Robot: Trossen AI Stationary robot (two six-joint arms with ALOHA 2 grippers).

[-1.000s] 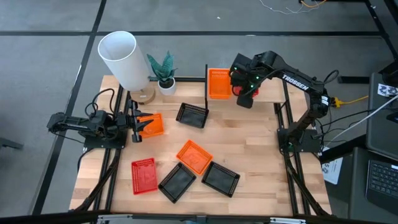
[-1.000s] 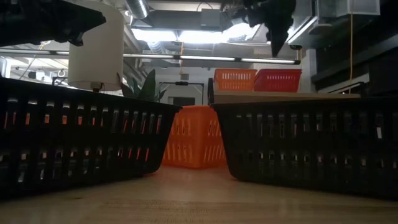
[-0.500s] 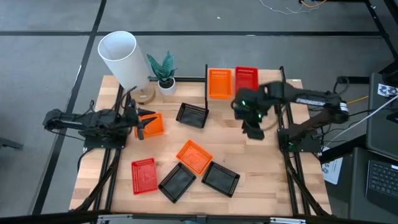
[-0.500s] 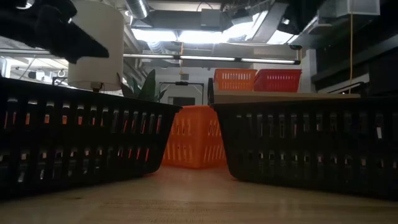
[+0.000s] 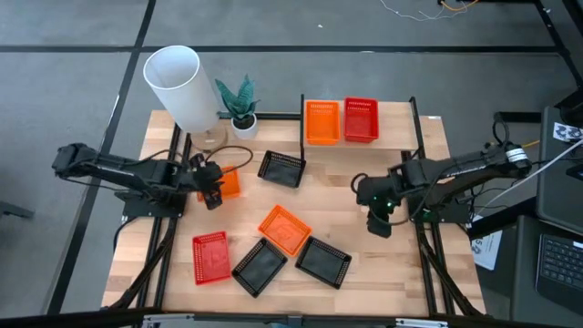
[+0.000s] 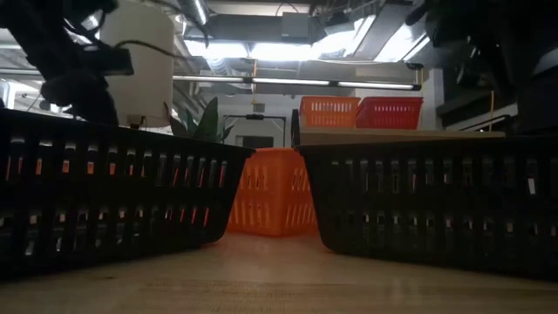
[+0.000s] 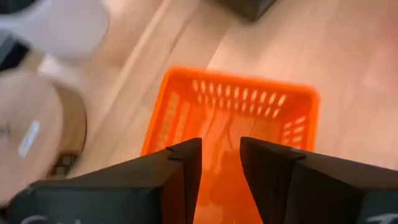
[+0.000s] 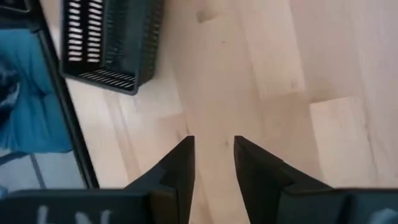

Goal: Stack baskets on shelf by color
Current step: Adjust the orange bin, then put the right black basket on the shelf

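**Two baskets on shelf, both grippers empty over table**

No readable writing or brand marks anywhere; a pale label on the lamp base (image 7: 37,134) is blurred, can't read.

Shelf (image 5: 392,114) at the far side of the table (image 5: 401,264) holds an orange basket (image 5: 321,122) and a red basket (image 5: 361,119) side by side, touching, both empty. Low view shows the same pair up on the shelf.

On the table: orange basket (image 5: 225,183) at left, just under the left gripper (image 5: 211,194); black basket (image 5: 281,169) near the middle, by the shelf post. Front cluster: red basket (image 5: 211,256), black basket (image 5: 259,267), orange basket (image 5: 284,229) turned at an angle and resting flat, black basket (image 5: 323,261). All baskets empty.

Left gripper fingers (image 7: 180,168) apart with a narrow gap, right above the orange basket's floor, gripping nothing.

Right gripper (image 5: 379,221) over bare wood right of centre, fingers (image 8: 177,171) parted, nothing between them. A black basket (image 8: 109,43) lies ahead of it.

White lamp shade (image 5: 180,87) and a small potted plant (image 5: 240,105) stand at the far left corner.
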